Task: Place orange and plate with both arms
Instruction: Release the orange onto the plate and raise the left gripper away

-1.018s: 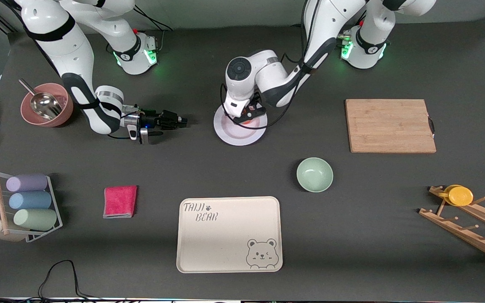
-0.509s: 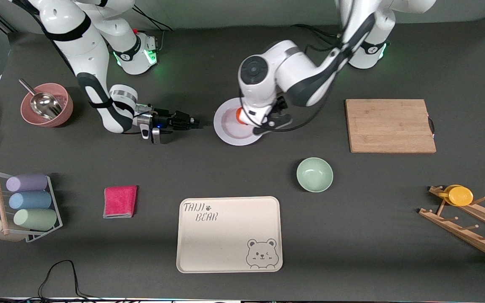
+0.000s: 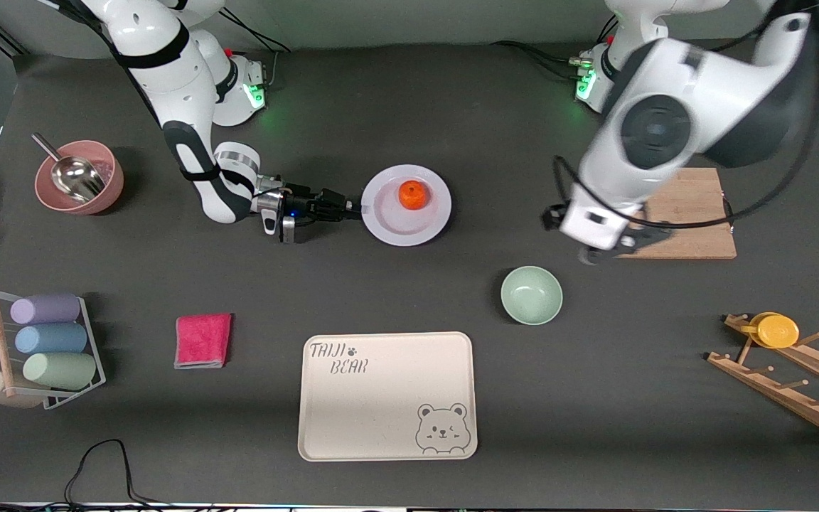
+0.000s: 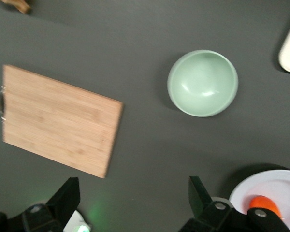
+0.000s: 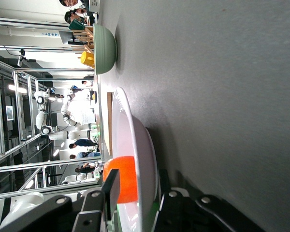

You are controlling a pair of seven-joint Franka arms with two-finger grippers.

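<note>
The right claw [image 3: 344,206] lies low on the table at the edge of the plate [image 3: 404,237], on the side toward the right arm's end. Its wrist view shows the fingers [image 5: 109,187] parted with the plate's rim between them. They appear not yet clenched, though the angle leaves some doubt. The orange [image 3: 413,194] sits on the plate, a little off centre and farther from the front camera, with nothing touching it. The left claw [image 3: 605,250] hangs released and empty over the table, between the green bowl [image 3: 531,295] and the cutting board [image 3: 694,213]. The fruit looks delivered, so the step in hand is judged to be the plate's. The next move calls for the right claw to close firmly on the thin rim and lift level, or the orange may roll. A second ago the left claw was down over the plate, hiding the orange. It has since swung well clear toward its own end, while the right claw has slid across the table up to the rim
</note>
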